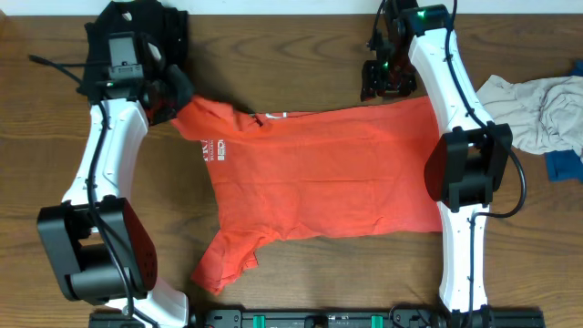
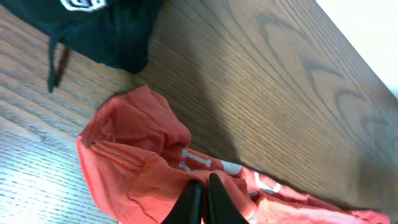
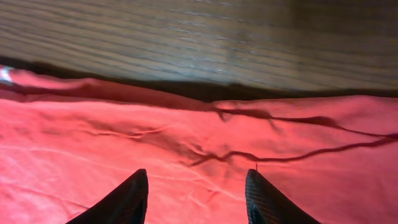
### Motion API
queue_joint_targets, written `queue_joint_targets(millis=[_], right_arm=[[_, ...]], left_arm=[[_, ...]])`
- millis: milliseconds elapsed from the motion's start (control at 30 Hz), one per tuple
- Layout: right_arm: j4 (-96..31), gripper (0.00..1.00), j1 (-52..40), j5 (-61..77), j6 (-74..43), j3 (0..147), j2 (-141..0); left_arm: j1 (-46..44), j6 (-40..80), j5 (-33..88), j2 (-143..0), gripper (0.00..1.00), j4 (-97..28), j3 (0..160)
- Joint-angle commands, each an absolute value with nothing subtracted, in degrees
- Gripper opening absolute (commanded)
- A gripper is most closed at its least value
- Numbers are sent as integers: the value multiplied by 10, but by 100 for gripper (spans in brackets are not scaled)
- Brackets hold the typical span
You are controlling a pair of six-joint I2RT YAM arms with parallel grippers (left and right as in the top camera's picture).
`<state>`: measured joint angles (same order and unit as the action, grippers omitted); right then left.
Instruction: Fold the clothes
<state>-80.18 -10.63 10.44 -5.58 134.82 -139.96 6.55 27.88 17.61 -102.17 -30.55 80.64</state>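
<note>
T-shirt (image 1: 319, 173), red-orange, lies spread flat mid-bench (image 1: 301, 55), with neck end toward 9 o'clock, hem toward 3 o'clock, white lettering (image 1: 214, 150) near neck. Left end effector (image 2: 205, 180) at 10 o'clock of shirt: fingers pressed together, pinching bunched red fabric by upper sleeve. Right end effector (image 3: 196, 173) at 1 o'clock, over far hem edge: fingers spread; contact with cloth unclear. Black garment (image 2: 106, 31) at 11 o'clock. Pale grey garment (image 1: 537, 109) and blue piece (image 1: 565, 164) at 3 o'clock, apart from shirt.

T-shirt (image 1: 319, 173): soft matt cloth, creased. Bench (image 1: 273, 55): grained wood, slight sheen. Right gripper (image 3: 195, 174): dark, probably matt plastic.
</note>
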Motion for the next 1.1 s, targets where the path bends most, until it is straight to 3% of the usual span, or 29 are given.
queue_joint_targets(millis=[0, 933, 1000, 1067], right_arm=[[-799, 48, -108, 69, -55, 1333, -1387], [-740, 47, -107, 71, -68, 1239, -1387], [-738, 47, -107, 71, -68, 1239, -1387], [-735, 47, -107, 71, -68, 1237, -1387]], left_arm=[[74, 286, 168, -1009, 6, -304, 809], [83, 268, 94, -1009, 6, -363, 809], [83, 266, 94, -1009, 8, -371, 809], [83, 266, 94, -1009, 16, -382, 809]])
